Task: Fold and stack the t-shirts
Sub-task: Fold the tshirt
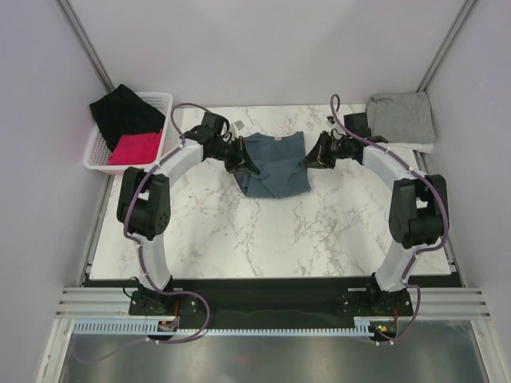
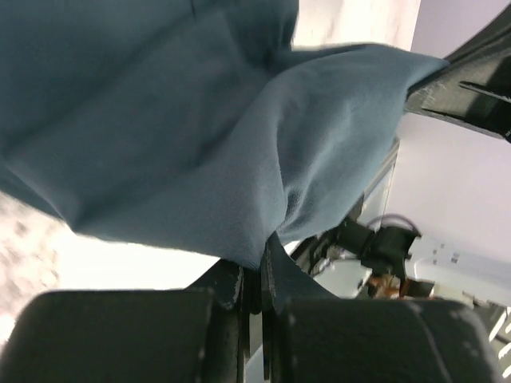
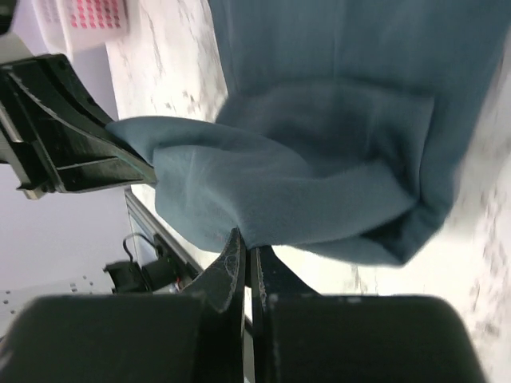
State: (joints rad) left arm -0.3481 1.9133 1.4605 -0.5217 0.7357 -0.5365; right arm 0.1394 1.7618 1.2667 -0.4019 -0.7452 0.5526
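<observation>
Two t-shirts sat on the marble table (image 1: 271,231), both on its far half. Blue t-shirt (image 1: 275,166) lay partly folded at far centre. Grey t-shirt (image 1: 402,118) sat folded at the far right corner, well apart from it. White basket (image 1: 164,102) stood at the far left edge and held black cloth (image 1: 124,112) and pink cloth (image 1: 136,148). Left gripper (image 1: 244,163) was pinched tight on the blue t-shirt's left edge. Right gripper (image 1: 310,158) was pinched tight on its right edge. The cloth was drawn up at each pinch.
</observation>
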